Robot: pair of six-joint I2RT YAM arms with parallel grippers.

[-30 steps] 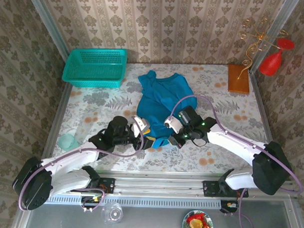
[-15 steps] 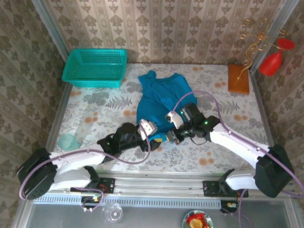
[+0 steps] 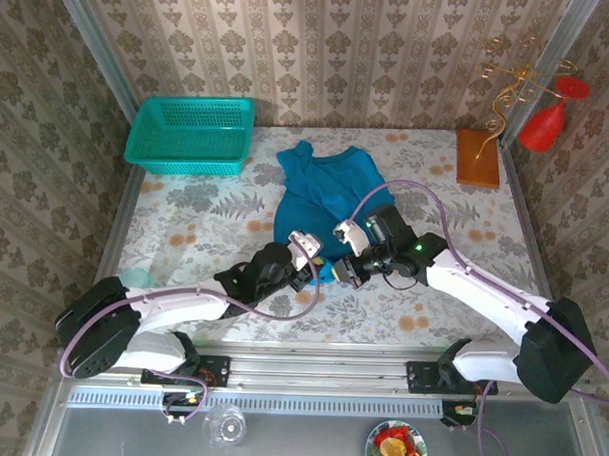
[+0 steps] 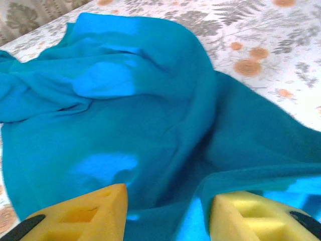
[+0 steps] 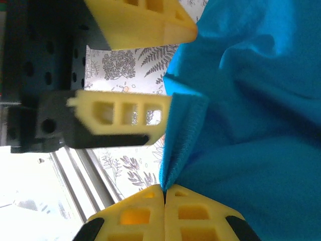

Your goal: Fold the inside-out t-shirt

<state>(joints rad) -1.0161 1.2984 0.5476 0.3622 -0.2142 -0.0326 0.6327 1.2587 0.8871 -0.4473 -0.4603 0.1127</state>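
Inside-out t-shirt (image 3: pixel 321 189) crumpled mid-desk (image 3: pixel 205 215), well right of turquoise basket (image 3: pixel 193 134). Near hem at both arms' tips, left jaws and right jaws just beside each other there.

Left wrist: t-shirt (image 4: pixel 140 125) rumpled over floral desk (image 4: pixel 281 45), a fold lying between yellow fingers (image 4: pixel 113 201). Left jaws spread, nothing gripped.

Right wrist: right jaws pressed together, pinching t-shirt (image 5: pixel 261 125) hem at fingertips (image 5: pixel 193 197). Left arm's fingers (image 5: pixel 135 99) apart, tips at cloth edge.
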